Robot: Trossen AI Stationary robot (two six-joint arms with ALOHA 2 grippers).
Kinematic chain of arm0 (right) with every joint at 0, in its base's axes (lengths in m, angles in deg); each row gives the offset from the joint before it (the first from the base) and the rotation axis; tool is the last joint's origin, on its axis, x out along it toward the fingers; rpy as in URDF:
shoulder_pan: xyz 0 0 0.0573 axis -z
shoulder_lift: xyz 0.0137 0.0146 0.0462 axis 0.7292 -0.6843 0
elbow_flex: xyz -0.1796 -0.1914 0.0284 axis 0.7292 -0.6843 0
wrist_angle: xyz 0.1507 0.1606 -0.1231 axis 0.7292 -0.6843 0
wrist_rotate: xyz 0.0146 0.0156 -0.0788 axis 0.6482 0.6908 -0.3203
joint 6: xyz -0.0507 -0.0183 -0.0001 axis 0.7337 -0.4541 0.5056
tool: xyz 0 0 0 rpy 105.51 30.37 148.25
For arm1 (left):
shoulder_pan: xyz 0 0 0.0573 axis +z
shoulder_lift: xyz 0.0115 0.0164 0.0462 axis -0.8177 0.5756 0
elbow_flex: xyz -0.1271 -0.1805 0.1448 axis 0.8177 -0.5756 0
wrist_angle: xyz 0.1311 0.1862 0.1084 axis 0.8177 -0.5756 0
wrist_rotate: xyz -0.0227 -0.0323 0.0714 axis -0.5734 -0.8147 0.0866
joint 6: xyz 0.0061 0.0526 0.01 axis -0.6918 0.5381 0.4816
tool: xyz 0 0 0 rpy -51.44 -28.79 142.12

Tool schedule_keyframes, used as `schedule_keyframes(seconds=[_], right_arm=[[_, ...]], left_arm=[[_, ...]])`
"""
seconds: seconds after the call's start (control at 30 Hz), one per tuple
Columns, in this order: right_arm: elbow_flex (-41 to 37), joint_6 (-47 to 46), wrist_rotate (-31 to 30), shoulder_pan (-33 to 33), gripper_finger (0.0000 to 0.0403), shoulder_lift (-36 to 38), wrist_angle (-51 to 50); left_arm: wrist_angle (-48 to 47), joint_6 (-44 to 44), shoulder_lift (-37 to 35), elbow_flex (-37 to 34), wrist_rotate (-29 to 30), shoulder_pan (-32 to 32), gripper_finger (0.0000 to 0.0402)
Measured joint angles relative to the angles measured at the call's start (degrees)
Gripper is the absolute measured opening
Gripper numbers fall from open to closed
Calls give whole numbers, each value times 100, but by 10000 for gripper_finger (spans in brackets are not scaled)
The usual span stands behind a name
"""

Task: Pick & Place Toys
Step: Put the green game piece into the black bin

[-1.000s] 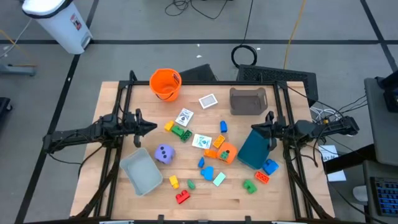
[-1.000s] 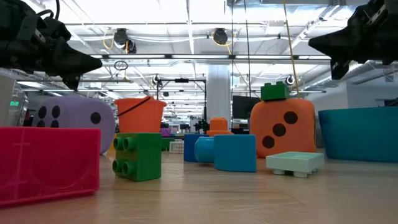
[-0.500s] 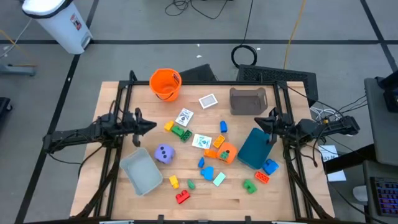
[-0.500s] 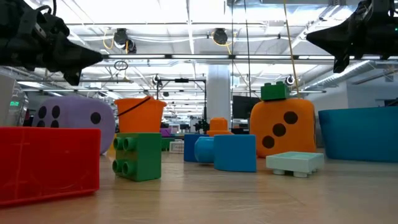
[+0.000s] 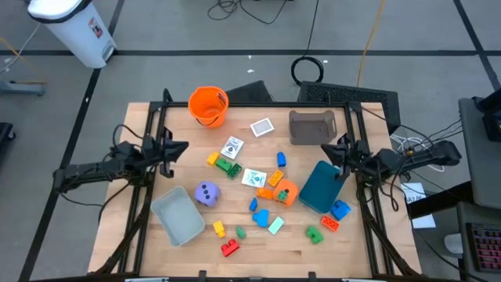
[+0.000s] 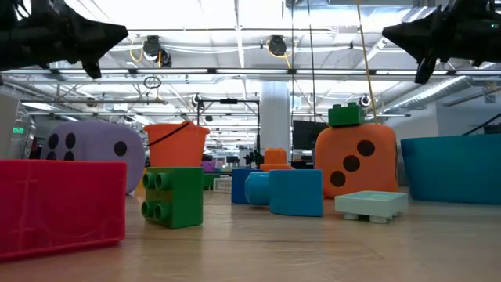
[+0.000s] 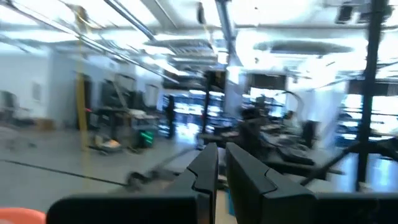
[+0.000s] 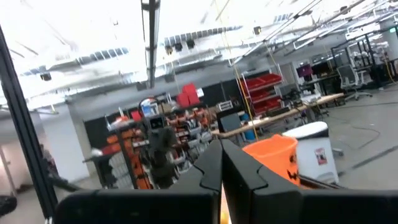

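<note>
L gripper [image 5: 182,146] is seen raised over the table's [image 5: 141,117] left side, fingers pressed together, nothing held. R gripper [image 5: 326,148] is seen over the right side, above the far end of the teal bin [image 5: 319,187], fingers also pressed together, empty. In both wrist views mostly the room and the orange bucket are seen past the closed fingers.

Toys are spread over the table's middle and near part. Purple die [image 5: 207,194] is just right of the grey bin [image 5: 179,216] at near left. Orange die [image 5: 286,192] is touching or just beside the teal bin's left side, w/ a green block [image 6: 345,115] on top in the low view. Three cards [image 5: 232,147] lie mid to far centre. Yellow and green blocks [image 5: 228,166] are left of centre; blue blocks [image 5: 263,217] near centre; red block [image 5: 229,248] at the near edge. Blue and red-orange blocks [image 5: 339,210] lie near the teal bin's near-right corner. Orange bucket [image 5: 208,105] stands far left; a second grey bin [image 5: 312,127] far right.
</note>
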Motion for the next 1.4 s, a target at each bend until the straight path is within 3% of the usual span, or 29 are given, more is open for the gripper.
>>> schedule_keyframes(seconds=[0.13,0.27,0.4,0.53,0.73,1.03,1.1,1.27,1.4], right_arm=[[169,180,-18,0,1,-844,867],[963,866,107,4,0,-1847,776],[1999,1516,472,130,0,-2983,132],[2838,1499,474,366,0,-4025,-910],[3082,1158,472,628,0,-5166,-994],[3104,855,475,626,0,-5749,-432],[3104,581,674,585,0,-5752,-417],[3104,7,1988,507,14,-5603,-110],[3104,-593,2130,362,49,-5437,-265]], left_arm=[[291,613,338,24,413,0,42],[343,883,965,393,568,0,42],[341,942,1978,940,428,0,42],[445,863,3234,1321,207,0,42],[2467,575,5200,1379,-659,-2,42],[5030,621,7229,1379,-730,0,42],[5215,617,7484,1411,-734,0,42],[5230,680,7770,1543,-741,0,42],[5188,883,7803,1678,-743,2,42]])
